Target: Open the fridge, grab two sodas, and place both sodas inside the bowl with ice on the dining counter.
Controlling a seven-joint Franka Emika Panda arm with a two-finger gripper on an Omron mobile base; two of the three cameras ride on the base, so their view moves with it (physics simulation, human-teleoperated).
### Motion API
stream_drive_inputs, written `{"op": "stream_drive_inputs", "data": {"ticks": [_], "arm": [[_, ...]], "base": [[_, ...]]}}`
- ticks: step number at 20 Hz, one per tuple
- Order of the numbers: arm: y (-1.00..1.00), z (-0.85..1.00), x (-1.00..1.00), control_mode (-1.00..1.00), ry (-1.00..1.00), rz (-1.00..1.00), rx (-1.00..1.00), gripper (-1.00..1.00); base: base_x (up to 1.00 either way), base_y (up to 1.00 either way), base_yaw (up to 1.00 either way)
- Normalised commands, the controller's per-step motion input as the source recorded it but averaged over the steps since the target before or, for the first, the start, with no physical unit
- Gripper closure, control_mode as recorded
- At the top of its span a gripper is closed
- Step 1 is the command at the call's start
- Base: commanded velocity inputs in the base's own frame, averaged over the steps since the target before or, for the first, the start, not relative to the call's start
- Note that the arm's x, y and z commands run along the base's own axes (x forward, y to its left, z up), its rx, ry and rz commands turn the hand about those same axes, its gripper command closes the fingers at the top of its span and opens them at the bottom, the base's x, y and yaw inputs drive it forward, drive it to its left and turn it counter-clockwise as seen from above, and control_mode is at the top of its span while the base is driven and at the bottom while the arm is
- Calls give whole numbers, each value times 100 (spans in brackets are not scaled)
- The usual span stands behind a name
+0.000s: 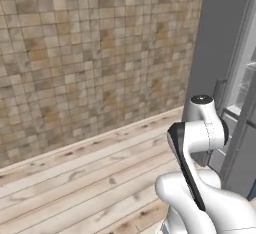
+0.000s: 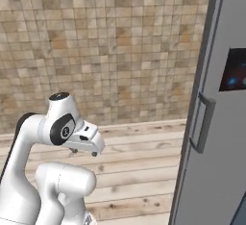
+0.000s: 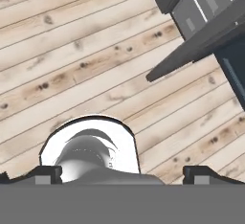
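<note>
Status: early stage. Fridge [image 1: 220, 58] looks at least partly open. In the left base view there's a gap to the right of the grey door panel with what looks like pale shelf edges inside, and the hand view shows a door edge swung out over the floor [image 3: 86, 60] with door-bin shapes behind it. Can't tell how wide it's open or whether both doors are.

Hand [image 3: 122, 173]: fingers spread as wide as they go, nothing between them, holding nothing. It points down at the floor, close to the fridge base but not touching it. The fingertips [image 3: 48, 173] sit far apart at the bottom of the hand view.

Done, judging from this: door opening probably started or finished. Left: reach into the fridge, take the first soda, carry it to the bowl, repeat for the second. So essentially the whole pick-and-place part remains.

Count:
- fridge: 1, right of the arm, standing against the tiled wall [image 2: 105, 51]
- door handle [image 2: 202, 123]: 1 clear, on the door face below the dispenser panel [image 2: 234, 70]
- dispenser panel: 1
- sodas in hand: 0

Next move likely needs the arm lifted from the floor-facing pose and turned toward the fridge gap.
</note>
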Motion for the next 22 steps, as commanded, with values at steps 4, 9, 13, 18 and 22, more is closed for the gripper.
{"op": "stream_drive_inputs", "data": {"ticks": [4,9,13,18,22], "arm": [[0,0,0,100,0,0,0,-100],[0,0,0,100,0,0,0,-100],[0,0,0,100,0,0,0,-100],[0,0,0,100,0,0,0,-100],[0,0,0,100,0,0,0,-100]], "base": [[75,40,-31],[60,34,-35],[47,23,-41],[42,18,-43],[45,18,-43]]}}
